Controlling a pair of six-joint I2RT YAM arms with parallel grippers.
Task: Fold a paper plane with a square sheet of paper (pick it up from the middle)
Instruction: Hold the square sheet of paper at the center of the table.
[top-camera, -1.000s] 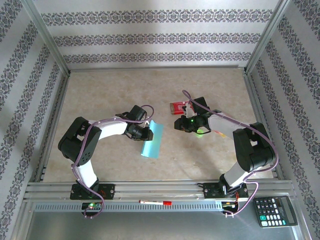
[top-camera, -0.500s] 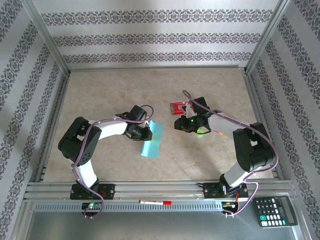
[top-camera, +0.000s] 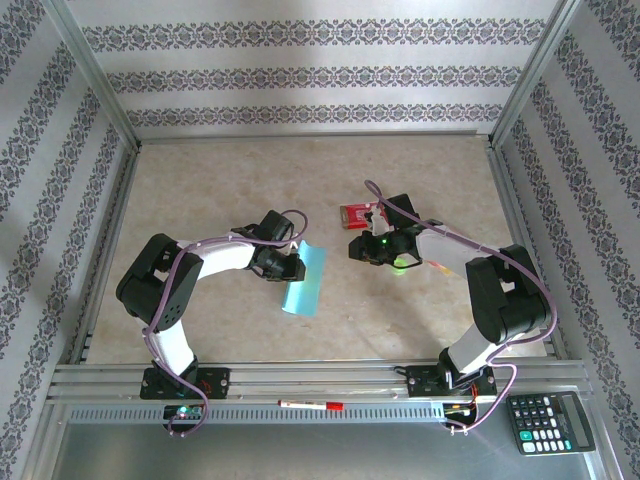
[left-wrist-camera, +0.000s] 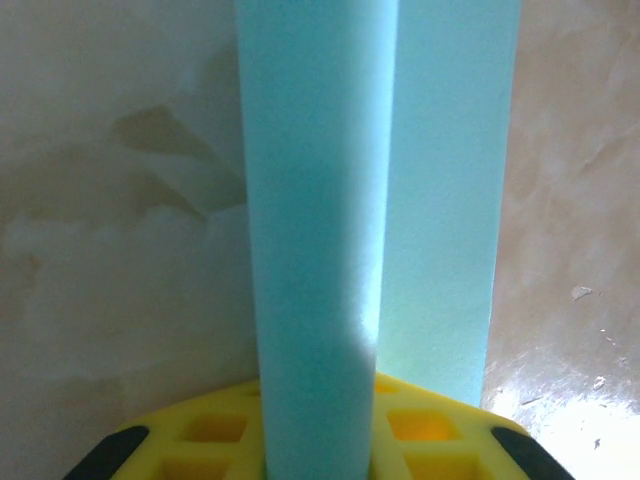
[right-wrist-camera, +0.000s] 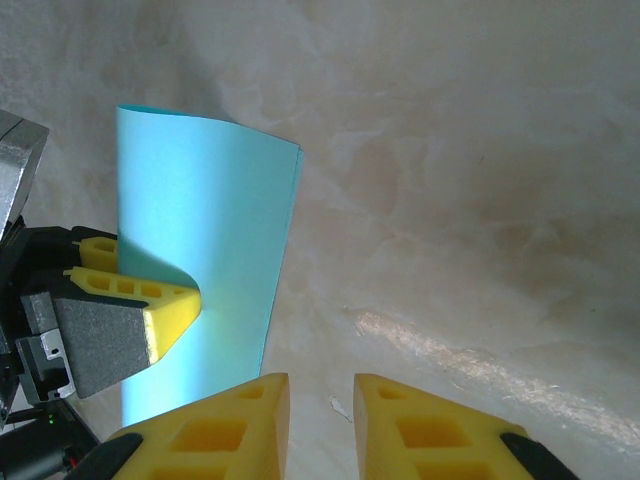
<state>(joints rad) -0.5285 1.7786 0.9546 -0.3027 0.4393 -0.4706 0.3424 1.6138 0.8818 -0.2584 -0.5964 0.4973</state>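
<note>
At left, above the bare table (top-camera: 220, 180): left gripper (top-camera: 292, 266) clamped on the square sheet of paper (top-camera: 307, 280), gripped about midway along its left edge. Sheet held at the surface, bent over on itself into a loose curl rather than pressed into a sharp crease; seen from the left wrist as two long light-blue flaps running away from the yellow fingers. No dart shape yet, so judged early in the folding. Further right, well apart from the paper: right gripper (right-wrist-camera: 320, 390) with jaws a little apart and nothing between them, hovering low over the table and facing the sheet. Just beyond it on the far side, a red packet (top-camera: 354, 214) lying flat. Risks from here: a thin, springy sheet sliding or twisting out of a one-edge pinch; flaps meeting off-line and giving a skewed centre crease if pressed down as they are; crumpling or tearing if the right gripper closes on the curl instead of a flat edge; a nudge to the red packet on any swing.
</note>
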